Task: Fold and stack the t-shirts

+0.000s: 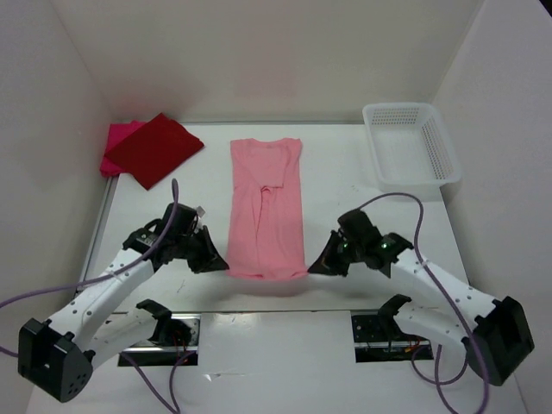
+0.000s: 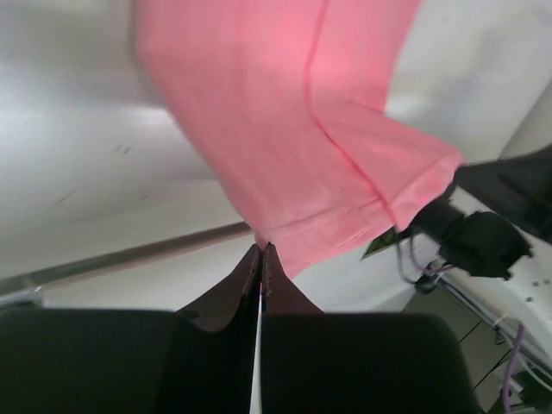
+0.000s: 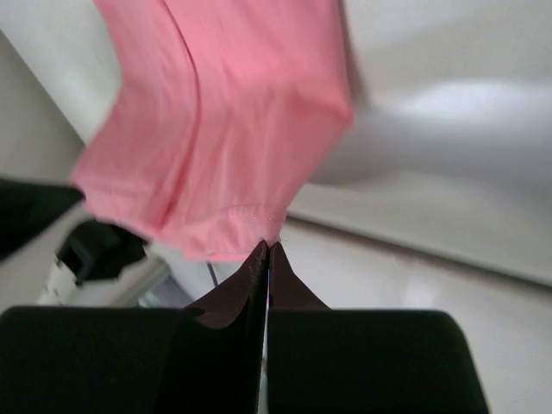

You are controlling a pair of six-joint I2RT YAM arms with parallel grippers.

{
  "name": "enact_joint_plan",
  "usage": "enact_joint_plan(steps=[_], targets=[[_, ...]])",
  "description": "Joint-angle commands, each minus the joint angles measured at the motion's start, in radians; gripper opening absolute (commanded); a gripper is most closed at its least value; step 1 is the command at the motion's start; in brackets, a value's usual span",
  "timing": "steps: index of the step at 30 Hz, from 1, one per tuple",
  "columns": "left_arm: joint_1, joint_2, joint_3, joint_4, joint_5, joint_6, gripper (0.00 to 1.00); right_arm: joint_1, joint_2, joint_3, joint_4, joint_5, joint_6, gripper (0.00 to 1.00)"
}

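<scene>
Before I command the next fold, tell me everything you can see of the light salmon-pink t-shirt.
The light salmon-pink t-shirt is plain, soft-looking cloth, already folded lengthwise into a long narrow strip with the sleeves tucked in and a crease down its middle. It lies along the middle of the table, its stitched hem at the near end. The left hand and right hand, both shut, pinch its two near hem corners. Nothing else touches it.

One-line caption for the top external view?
Left gripper and right gripper each shut on a near hem corner of the light salmon-pink cloth t-shirt lying on the white table.
</scene>
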Motion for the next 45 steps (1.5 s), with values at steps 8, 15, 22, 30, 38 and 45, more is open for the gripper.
enact_joint_plan(steps=[8,15,22,30,38,45], targets=[[0.196,0.351,0.219,0.345,-0.014,0.069,0.0,-0.332,0.498,0.443,0.045,0.012,-0.499,0.0],[0.215,0.622,0.393,0.436,-0.091,0.115,0.0,-0.343,0.756,0.672,0.102,0.039,-0.568,0.0],[0.248,0.818,0.545,0.491,-0.114,0.161,0.0,-0.363,0.968,0.878,0.102,0.049,-0.599,0.0],[0.277,0.984,0.638,0.526,-0.137,0.172,0.0,-0.381,1.152,1.028,0.114,0.049,-0.617,0.0],[0.308,0.943,0.649,0.581,-0.102,0.184,0.53,-0.381,1.134,1.042,0.114,0.058,-0.617,0.25],[0.261,0.729,0.536,0.62,-0.073,0.175,0.39,-0.381,0.956,0.993,0.082,0.046,-0.637,0.33]])
